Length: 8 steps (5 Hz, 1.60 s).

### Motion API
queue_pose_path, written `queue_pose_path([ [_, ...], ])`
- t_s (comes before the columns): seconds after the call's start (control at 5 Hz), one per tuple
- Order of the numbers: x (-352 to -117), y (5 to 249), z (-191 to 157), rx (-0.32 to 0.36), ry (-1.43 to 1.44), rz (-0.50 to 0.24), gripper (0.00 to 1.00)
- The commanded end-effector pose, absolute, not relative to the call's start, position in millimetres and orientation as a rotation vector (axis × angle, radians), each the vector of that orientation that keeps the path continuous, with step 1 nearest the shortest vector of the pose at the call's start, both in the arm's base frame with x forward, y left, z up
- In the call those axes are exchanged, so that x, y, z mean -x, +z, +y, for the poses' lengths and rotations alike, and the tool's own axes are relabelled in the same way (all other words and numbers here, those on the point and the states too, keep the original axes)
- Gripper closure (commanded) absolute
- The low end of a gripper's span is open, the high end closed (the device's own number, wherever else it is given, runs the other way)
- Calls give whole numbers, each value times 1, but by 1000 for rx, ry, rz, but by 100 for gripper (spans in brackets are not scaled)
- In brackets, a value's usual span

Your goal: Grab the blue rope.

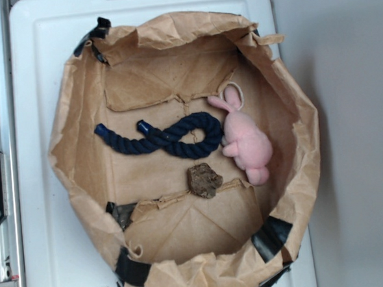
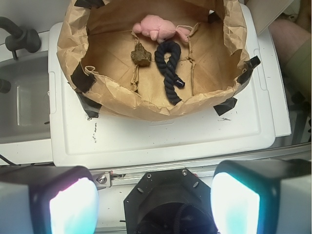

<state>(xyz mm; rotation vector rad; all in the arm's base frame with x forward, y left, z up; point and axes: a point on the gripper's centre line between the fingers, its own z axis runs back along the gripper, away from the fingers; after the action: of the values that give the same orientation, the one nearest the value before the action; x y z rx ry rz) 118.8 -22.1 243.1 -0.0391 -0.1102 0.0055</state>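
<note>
While my exterior view shows the blue rope (image 1: pixel 168 137), wrist view adds my gripper (image 2: pixel 153 202), jaws spread, empty.

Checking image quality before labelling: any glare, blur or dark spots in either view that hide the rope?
Exterior view: soft and a bit noisy, even light, rope dark with its twist readable, small highlights on its glossy end caps. Wrist view: rope nearly black with little texture; the gripper finger pads are blown out, glowing white-cyan and blurred in the foreground; the bag is sharp.
</note>
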Motion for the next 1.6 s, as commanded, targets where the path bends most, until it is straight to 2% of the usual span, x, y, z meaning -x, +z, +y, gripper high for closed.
queue_pose_path([
  [0.0,-119,243,-22,39,6,-110,0],
  [1.0,-119,243,-22,39,6,-110,0],
  [1.2,-143,240,-14,20,13,-99,0],
  [1.4,-157,236,-12,12,-9,-103,0],
])
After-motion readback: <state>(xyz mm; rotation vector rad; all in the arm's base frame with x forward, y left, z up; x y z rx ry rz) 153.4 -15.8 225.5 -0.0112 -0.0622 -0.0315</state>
